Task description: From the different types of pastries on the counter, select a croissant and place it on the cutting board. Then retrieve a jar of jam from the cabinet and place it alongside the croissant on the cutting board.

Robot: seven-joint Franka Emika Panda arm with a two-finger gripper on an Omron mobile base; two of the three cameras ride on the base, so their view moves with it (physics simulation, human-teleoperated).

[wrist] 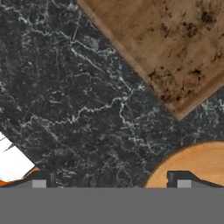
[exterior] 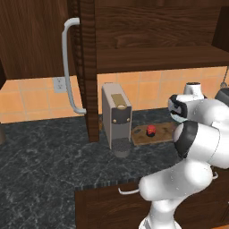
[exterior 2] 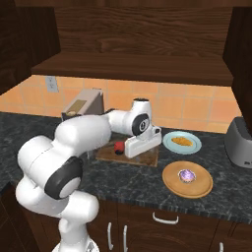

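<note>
1. The counter (exterior 2: 128, 184) is the big black top. The cutting board (exterior 2: 147, 158) lies flat on it.
2. The cabinet (exterior: 40, 36) hangs on the wall, higher than the cutting board and off to its left in the left base view. It has a long grey handle (exterior: 67, 67).
3. The grey coffee machine (exterior: 116, 116) stands just left of the cutting board.
4. The grey toaster (exterior 2: 240, 142) sits far to the right of the cutting board.
5. The round tan plate (exterior 2: 199, 189) lies right of the cutting board and nearer the front edge of the counter.
6. A pale blue plate (exterior 2: 194, 146) lies right of the cutting board, nearer the wall.
7. The gripper (wrist: 111, 180) hangs over the black counter, between a corner of the cutting board and the tan plate. Its two tips are wide apart and hold nothing.
8. The croissant (exterior 2: 181, 141) lies on the pale blue plate, not on the cutting board.
9. The jar of jam (exterior 2: 119, 146) stands upright on the cutting board.
10. The purplish-white pastry (exterior 2: 186, 174) sits in the middle of the tan plate.
</note>
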